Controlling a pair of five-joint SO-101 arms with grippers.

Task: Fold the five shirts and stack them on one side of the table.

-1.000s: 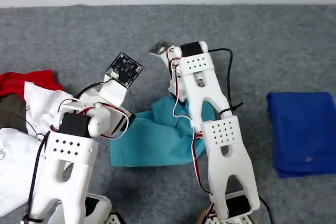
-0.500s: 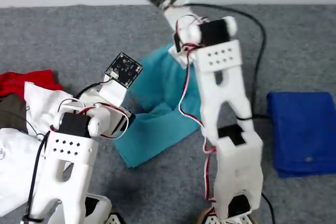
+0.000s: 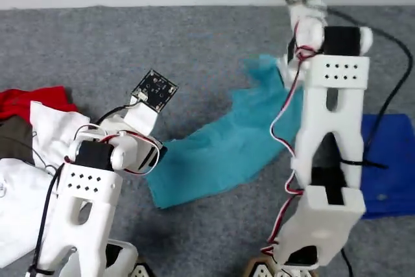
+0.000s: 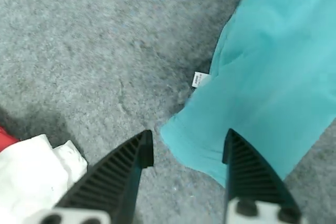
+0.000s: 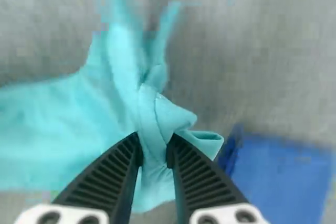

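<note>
Right pincer (image 5: pixel 152 153) clenches the bunched teal shirt (image 3: pixel 220 154); left pincer (image 4: pixel 185 148) hangs released. That thin pinch could slip, dropping cloth onto the blue shirt (image 3: pixel 391 176).

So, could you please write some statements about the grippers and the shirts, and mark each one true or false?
1. The right gripper is shut on the teal shirt. True.
2. The left gripper grips the teal shirt. False: it is open above the shirt's edge and holds nothing.
3. The blue shirt lies against the red shirt. False: they lie at opposite ends of the table.
4. A white shirt lies against the red shirt. True.
</note>
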